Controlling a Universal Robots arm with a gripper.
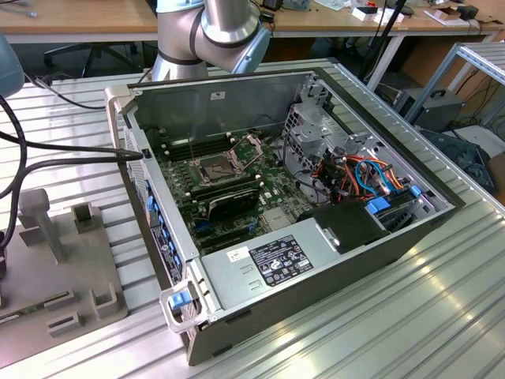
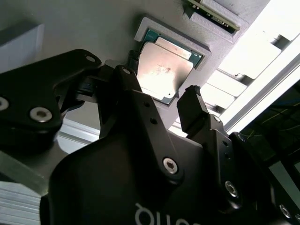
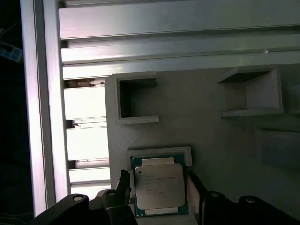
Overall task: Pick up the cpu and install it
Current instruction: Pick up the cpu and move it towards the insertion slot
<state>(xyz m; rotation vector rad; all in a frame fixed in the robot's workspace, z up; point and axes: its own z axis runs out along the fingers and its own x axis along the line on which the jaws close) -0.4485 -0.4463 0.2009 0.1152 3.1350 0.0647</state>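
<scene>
Grey plastic forms the fixture plate point(image 3: 211, 131) on which the cpu point(image 3: 158, 192) lies. It sits flat in a shallow raised frame point(image 3: 159, 151), silvery lid up, with a green edge showing round it. In both wrist views the claw point(image 3: 158, 180) is spread open over the cpu and grips nothing. One of its black fingers point(image 3: 123, 183) stands just outside one side of the frame and the other just outside the opposite side, so the cpu lies between them, under the gap. Whether the fingertips touch the frame I cannot tell.

On the same plate, beyond the cpu as seen from the claw, stand two open-sided box pockets: one point(image 3: 136, 120) near the plate's edge, the other point(image 3: 251, 112) further in.

In the exterior view the plate rests on a ribbed aluminium surface point(image 1: 379, 316), at the exterior view's left of an open computer case point(image 1: 316, 296) lying on its side. Inside the case the green motherboard point(image 1: 276, 189) faces up. The square CPU socket point(image 1: 215, 167) sits near its middle, and a power supply point(image 1: 268, 264) lies along the near wall. The silver arm point(image 1: 225, 28) rises behind the case.
</scene>
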